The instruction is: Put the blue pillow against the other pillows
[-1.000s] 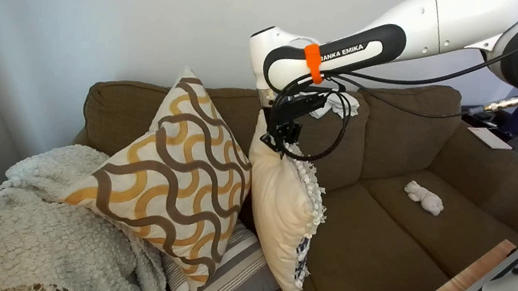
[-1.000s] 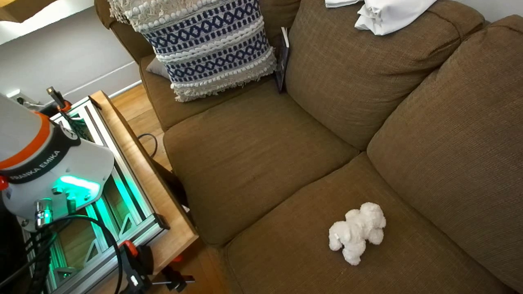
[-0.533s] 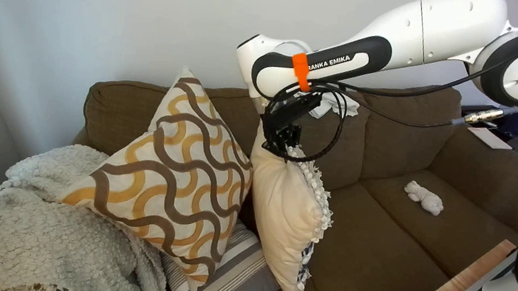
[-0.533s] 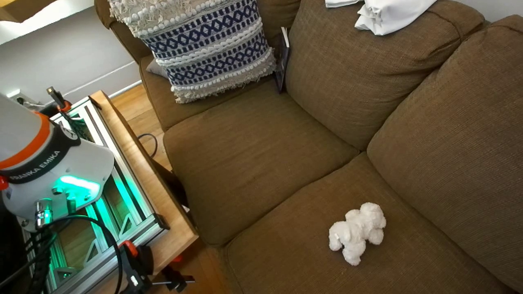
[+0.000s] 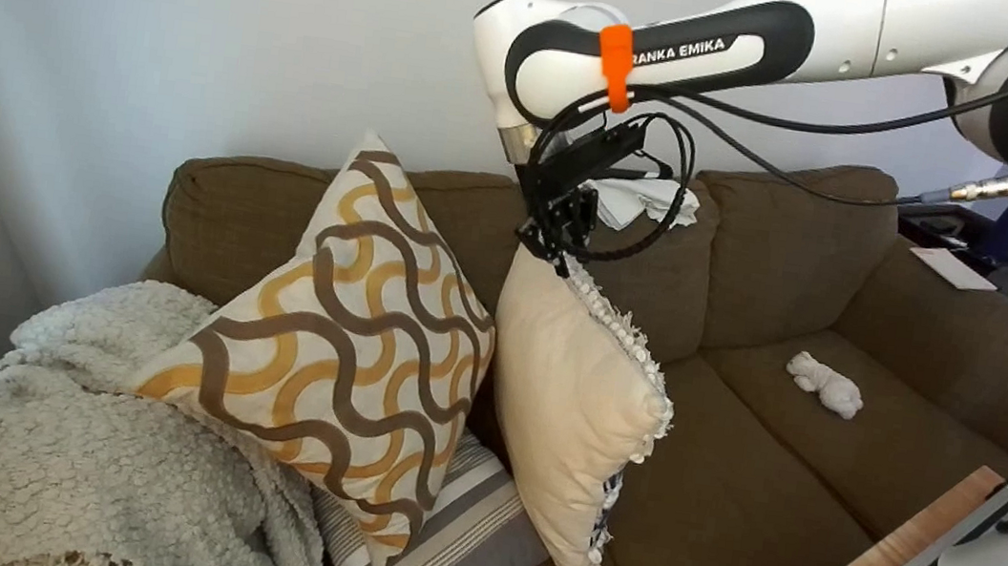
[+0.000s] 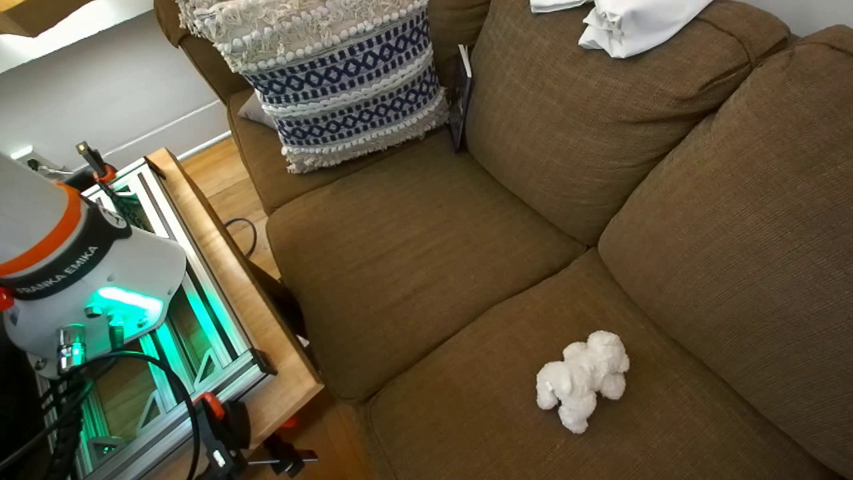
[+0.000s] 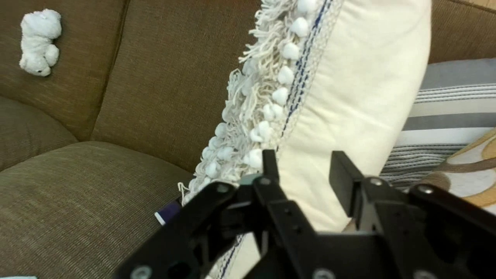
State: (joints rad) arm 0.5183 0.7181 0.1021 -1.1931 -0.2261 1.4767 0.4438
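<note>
Sofa (image 6: 426, 247), blue pillow (image 6: 333, 83) on edge

Wall (image 5: 210, 16): we see it pale, behind the fingers (image 7: 343, 180).
Sofa (image 5: 729, 484): we see it wide and brown, below the fingers.
Floor (image 6: 216, 181): we spot wood, lower than the fingers.
Table (image 6: 285, 367): we see wood, well apart from the fingers.

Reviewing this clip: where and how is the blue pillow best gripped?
Likely by the upper fringed edge of the blue pillow, from above: it stands steeply with that edge uppermost, while the wavy pillow sits close on its cream-back side. The open gripper could straddle the edge and close across its thickness.
</note>
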